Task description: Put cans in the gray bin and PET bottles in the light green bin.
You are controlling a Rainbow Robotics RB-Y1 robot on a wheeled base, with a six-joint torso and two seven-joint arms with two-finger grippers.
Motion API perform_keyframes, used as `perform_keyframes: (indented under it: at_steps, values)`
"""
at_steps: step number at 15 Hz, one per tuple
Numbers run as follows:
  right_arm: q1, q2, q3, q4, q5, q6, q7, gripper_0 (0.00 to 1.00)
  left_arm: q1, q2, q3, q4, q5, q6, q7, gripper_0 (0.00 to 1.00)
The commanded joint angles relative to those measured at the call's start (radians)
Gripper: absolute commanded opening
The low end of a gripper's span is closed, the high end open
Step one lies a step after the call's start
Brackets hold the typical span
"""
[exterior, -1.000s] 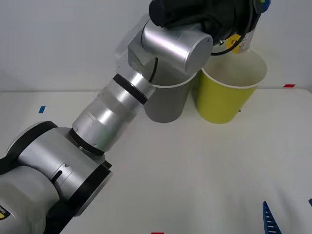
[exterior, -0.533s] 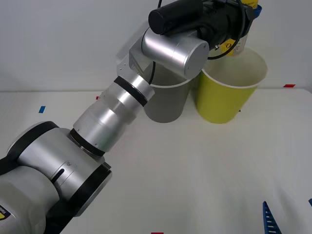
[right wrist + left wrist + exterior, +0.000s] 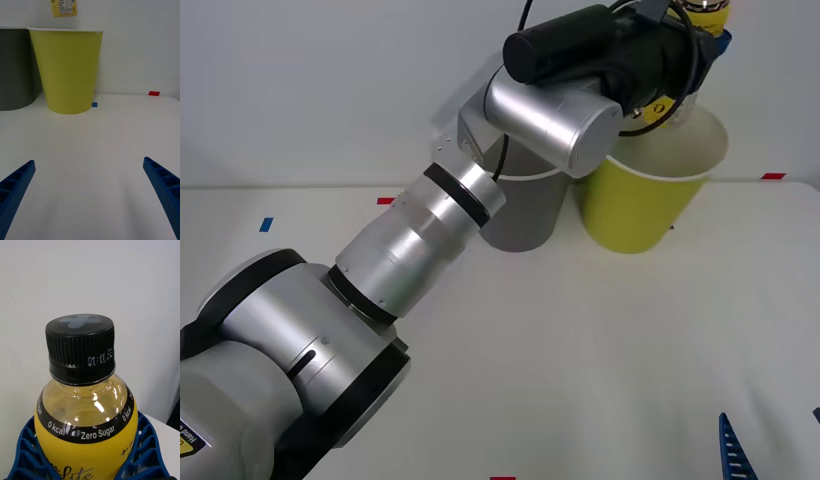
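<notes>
The right gripper waits low over the white counter, its blue fingers spread wide apart and holding nothing. Farther out, the left arm reaches across the gray bin and holds the left gripper high over the light green bin, its ribbed blue fingers clamped around the shoulder of the PET bottle. The bottle stands upright in that grip, black cap on, yellow label wrapped round it. It looks empty, which should make it soft under the squeeze and fairly light for its size; the smooth label could slip, so the wide body just below the neck seems the soundest place to hold. The two bins stand side by side, close or touching, against the pale wall, with small red and blue tape marks on the counter around them. Nothing appears to bar the way down into the green bin; the gray rim alongside is the one thing to stay clear of.
</notes>
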Motion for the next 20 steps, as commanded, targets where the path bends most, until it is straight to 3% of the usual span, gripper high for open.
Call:
perform_keyframes:
  at_steps: [1,10,11,12,14,20]
  values:
    - [0.0,0.0,0.0,0.0,0.0,0.0,0.0,1.0,0.0,0.0,-0.003,0.001,-0.002,0.0,0.002,0.0]
    - [0.0,0.0,0.0,0.0,0.0,0.0,0.0,1.0,0.0,0.0,-0.003,-0.001,0.001,-0.002,0.004,0.0]
    - [0.0,0.0,0.0,0.0,0.0,0.0,0.0,1.0,0.0,0.0,-0.003,-0.001,0.002,-0.002,0.01,0.7]
    - [0.0,0.0,0.0,0.0,0.0,0.0,0.0,1.0,0.0,0.0,-0.003,-0.001,0.002,0.0,0.013,0.99]
    - [0.0,0.0,0.0,0.0,0.0,0.0,0.0,1.0,0.0,0.0,-0.003,-0.03,-0.004,0.044,0.015,1.0]
    - [0.0,0.0,0.0,0.0,0.0,0.0,0.0,1.0,0.002,0.018,0.053,-0.42,0.004,0.551,0.032,1.0]
